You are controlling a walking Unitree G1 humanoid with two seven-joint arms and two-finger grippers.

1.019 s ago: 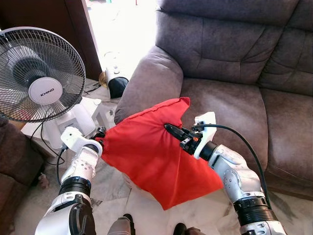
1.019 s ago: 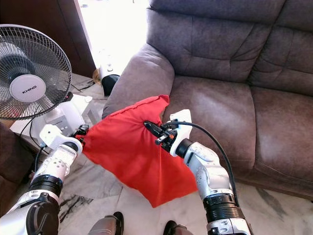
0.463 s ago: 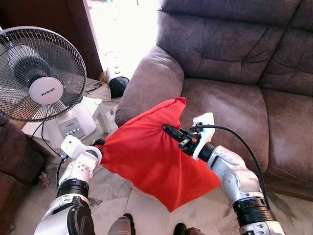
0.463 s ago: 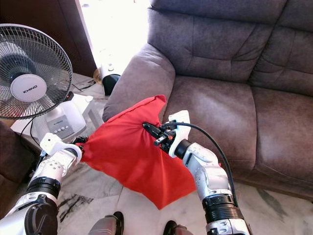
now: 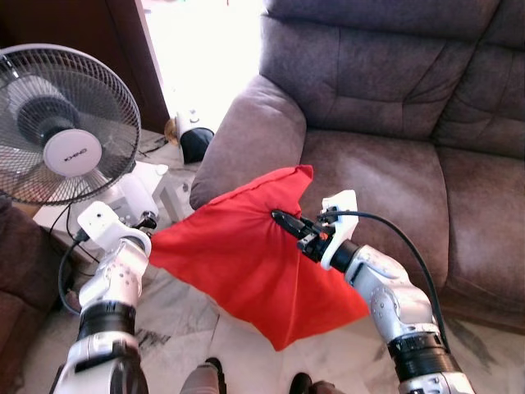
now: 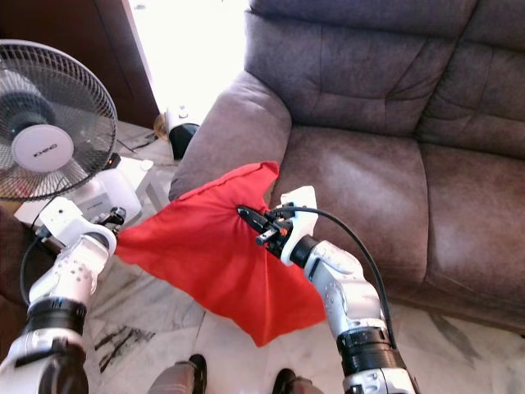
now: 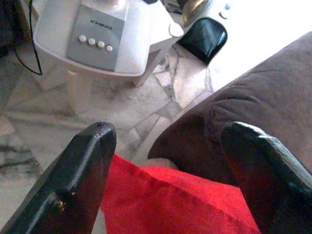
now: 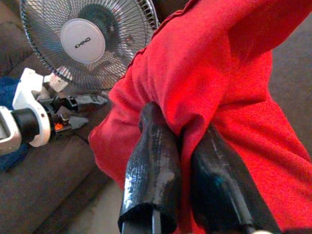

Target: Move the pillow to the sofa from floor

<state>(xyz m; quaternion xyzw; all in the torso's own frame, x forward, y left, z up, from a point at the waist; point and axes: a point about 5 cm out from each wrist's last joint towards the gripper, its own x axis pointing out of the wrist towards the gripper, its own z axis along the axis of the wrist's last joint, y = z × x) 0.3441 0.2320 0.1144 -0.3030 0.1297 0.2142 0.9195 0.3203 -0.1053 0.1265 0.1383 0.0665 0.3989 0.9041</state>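
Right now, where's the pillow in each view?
Left eye: pillow centre, pinched by right gripper.
Right eye: centre-left.
Left wrist: red corner at the bottom edge, between the left gripper's open fingers.
Right wrist: bunched in the fingers.
Shared landmark: fan.

Right tool clamped, left tool spread

pillow: red | sofa: grey-brown | fan: white, grey grille | floor: pale marble, dark veins
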